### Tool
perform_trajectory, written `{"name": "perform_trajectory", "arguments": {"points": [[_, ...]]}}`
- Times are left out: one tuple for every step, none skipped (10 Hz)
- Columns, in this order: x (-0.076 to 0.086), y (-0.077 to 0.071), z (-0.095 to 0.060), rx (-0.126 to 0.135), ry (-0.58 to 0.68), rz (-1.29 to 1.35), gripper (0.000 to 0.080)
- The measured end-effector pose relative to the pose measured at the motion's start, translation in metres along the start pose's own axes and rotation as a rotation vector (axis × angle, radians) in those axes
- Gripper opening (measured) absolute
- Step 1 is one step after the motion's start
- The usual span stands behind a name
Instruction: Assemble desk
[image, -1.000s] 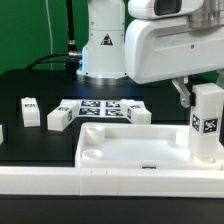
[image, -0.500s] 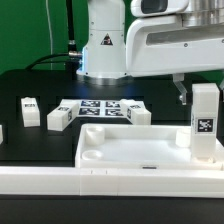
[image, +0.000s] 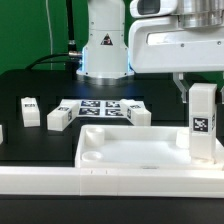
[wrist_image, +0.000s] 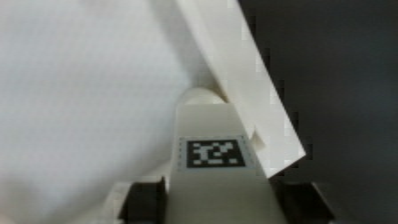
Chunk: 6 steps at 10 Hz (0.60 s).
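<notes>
**Slab** (image: 140, 150): one counted. It is lying flat on the black bench (image: 30, 145) with its raised rim facing up. Two round sockets are showing at its end on the exterior view's left.

**Legs:** four counted.
- One leg (image: 204, 120) is standing upright at the slab's end on the exterior view's right, with its lower end dropping behind the near rim. Whether it is sitting in a socket cannot be told. One tag (image: 200, 125) on it is facing the exterior camera.
- The jaws are pinching this leg near its top. The wrist view is showing a dark finger (wrist_image: 146, 203) pressing on each side of it, with the slab's rim running alongside.
- Three loose legs (image: 30, 111), (image: 57, 118), (image: 139, 115) are lying on the bench beyond the slab's far rim. Two are lying off the slab's far corner on the exterior view's left, and one is lying near the middle of the far rim.

**Marker board** (image: 100, 108): one counted, lying flat beyond the slab's far rim.

**Rail** (image: 90, 180): one counted, a long white piece running just in front of the slab's near rim.

**White piece** (image: 2, 131): one counted, well off the slab's end on the exterior view's left. The frame edge is cutting it off, so it cannot be identified.
</notes>
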<state>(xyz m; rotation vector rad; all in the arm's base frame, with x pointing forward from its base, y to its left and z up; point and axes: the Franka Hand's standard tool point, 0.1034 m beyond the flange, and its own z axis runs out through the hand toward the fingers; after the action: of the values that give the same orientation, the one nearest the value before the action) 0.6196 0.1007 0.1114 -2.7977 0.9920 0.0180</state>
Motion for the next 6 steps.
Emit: {"name": "perform_trajectory", "arguments": {"points": [[-0.0036,-0.0003,0.0012,0.008,-0.007,0.081,0.0294],[-0.0054,-0.0019,0.0017,0.022,-0.018,0.194,0.0294],[-0.0061,-0.0027,0.0019,0.029,-0.025,0.269,0.0294],[-0.0064,-0.0031,0.0021,0.034,-0.031,0.303,0.0294],[-0.0071,-0.0039,0.0021,0.035,-0.033,0.356,0.0294],[-0.0073,-0.0039,0.0025,0.034,-0.033,0.35,0.0294]]}}
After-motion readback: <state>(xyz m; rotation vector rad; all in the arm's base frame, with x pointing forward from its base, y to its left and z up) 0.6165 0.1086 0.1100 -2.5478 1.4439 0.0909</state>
